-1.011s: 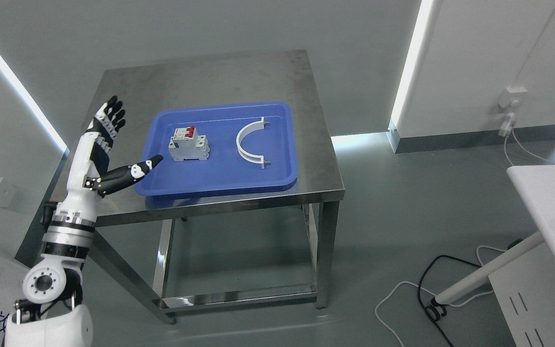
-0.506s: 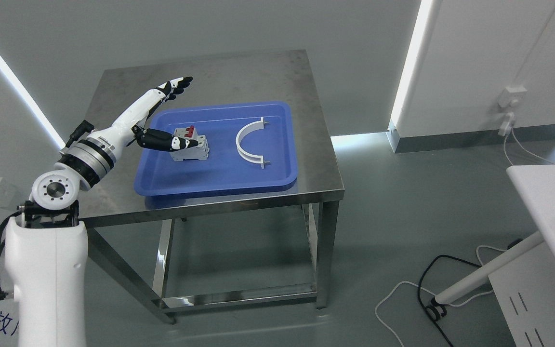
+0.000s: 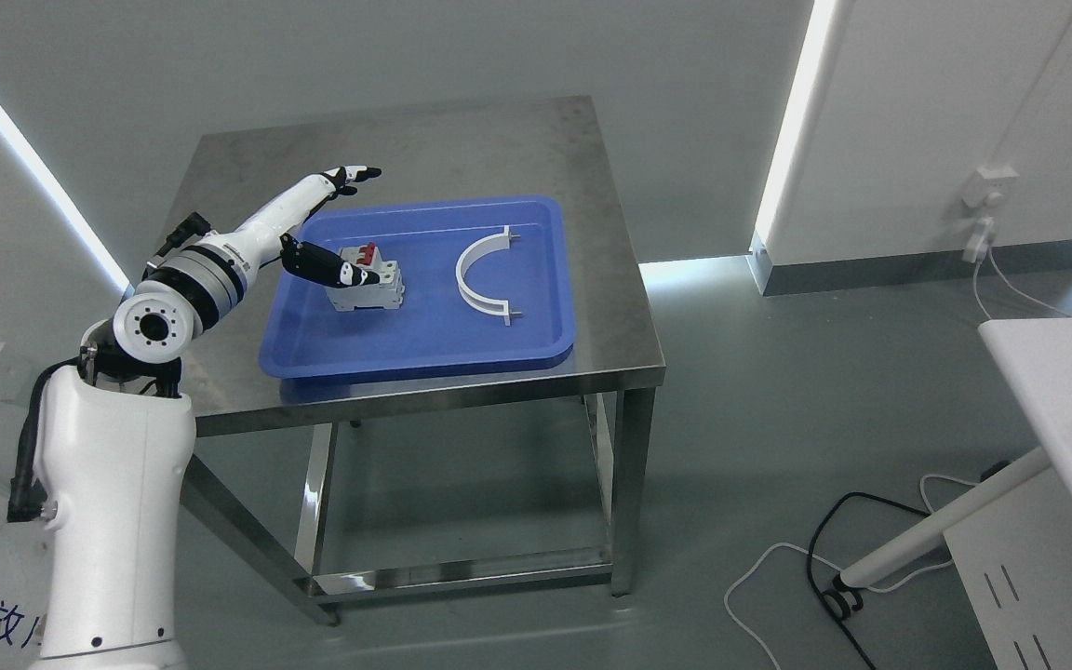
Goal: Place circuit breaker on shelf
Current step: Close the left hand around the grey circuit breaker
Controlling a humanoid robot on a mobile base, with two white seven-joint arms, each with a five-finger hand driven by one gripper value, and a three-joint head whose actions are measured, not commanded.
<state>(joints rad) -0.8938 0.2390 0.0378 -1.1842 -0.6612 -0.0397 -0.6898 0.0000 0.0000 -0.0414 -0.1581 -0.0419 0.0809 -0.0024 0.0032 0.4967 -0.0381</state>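
Circuit breaker (image 3: 370,284) sits upright in the blue tray (image 3: 424,344), well over on the tray's left half, grey-white body with red switches on top. Right at it is the left hand (image 3: 317,228): the dark thumb (image 3: 320,266) lies against the breaker's left top corner, its white tip just at the red switches, while the other fingers (image 3: 350,174) stretch out straight above the tray's far left corner, well clear of the breaker. So the hand is spread wide, nothing gripped, thumb only brushing the part as far as the view lets me judge. The white forearm runs down and left from the tray to a round joint beside the table's left edge, then into the white upper arm at the lower left. Across the tray, to the breaker's right, a white half-ring bracket (image 3: 477,276) lies flat, apart from the breaker. The tray rests on a steel table (image 3: 406,149), toward its front edge. Off to the tray's far right, a white surface (image 3: 1057,372) pokes in, cables on the floor beneath it.
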